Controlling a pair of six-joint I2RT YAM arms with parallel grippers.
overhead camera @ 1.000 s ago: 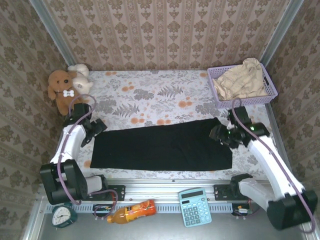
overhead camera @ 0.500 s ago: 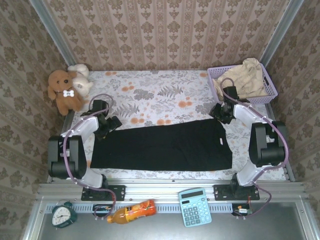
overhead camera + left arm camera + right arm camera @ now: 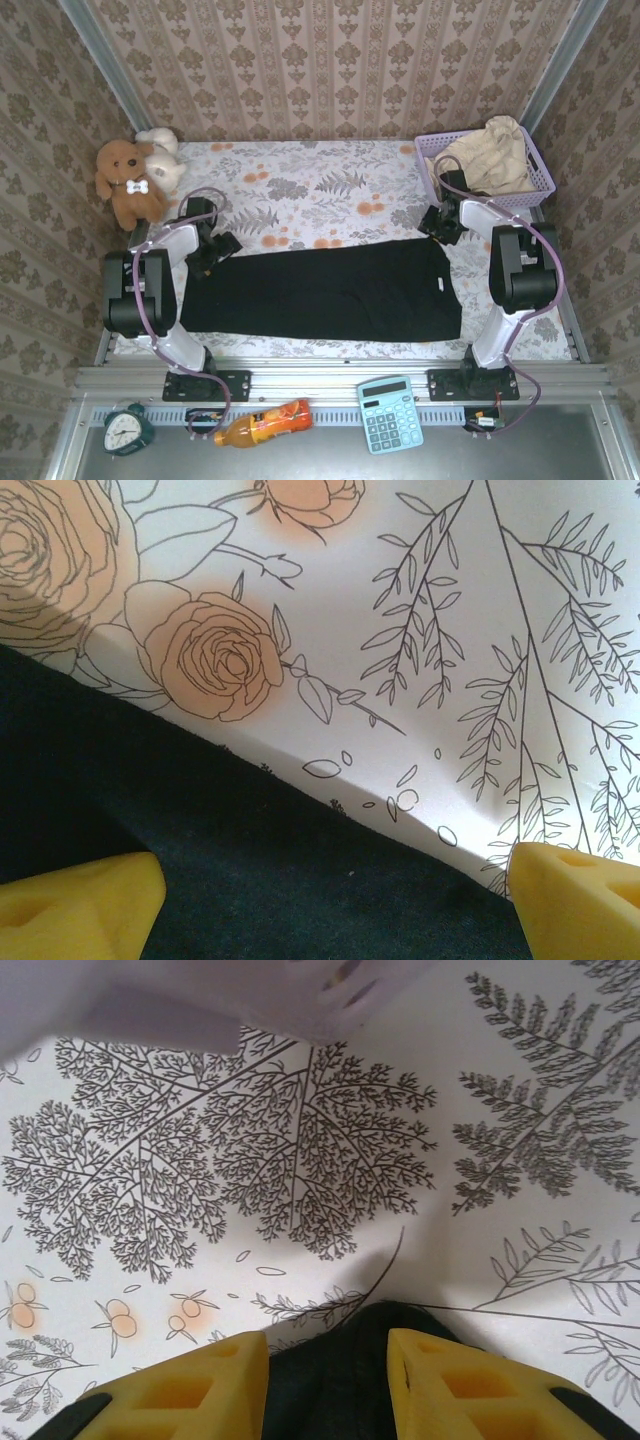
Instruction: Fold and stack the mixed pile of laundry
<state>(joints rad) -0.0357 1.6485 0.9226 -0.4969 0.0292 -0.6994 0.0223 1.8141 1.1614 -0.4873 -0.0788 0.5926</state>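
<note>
Black garment (image 3: 320, 290) lies flat across the near counter (image 3: 320, 185); the beige garment (image 3: 490, 160) sits heaped in the purple basket (image 3: 424, 162), far right. Left jaws stand spread wide over the black cloth's far left edge. Right jaws, narrowly apart, straddle its far right corner; whether they pinch it I cannot tell.

beige garment (image 3: 485, 165) half hidden in basket (image 3: 543, 178)
</note>
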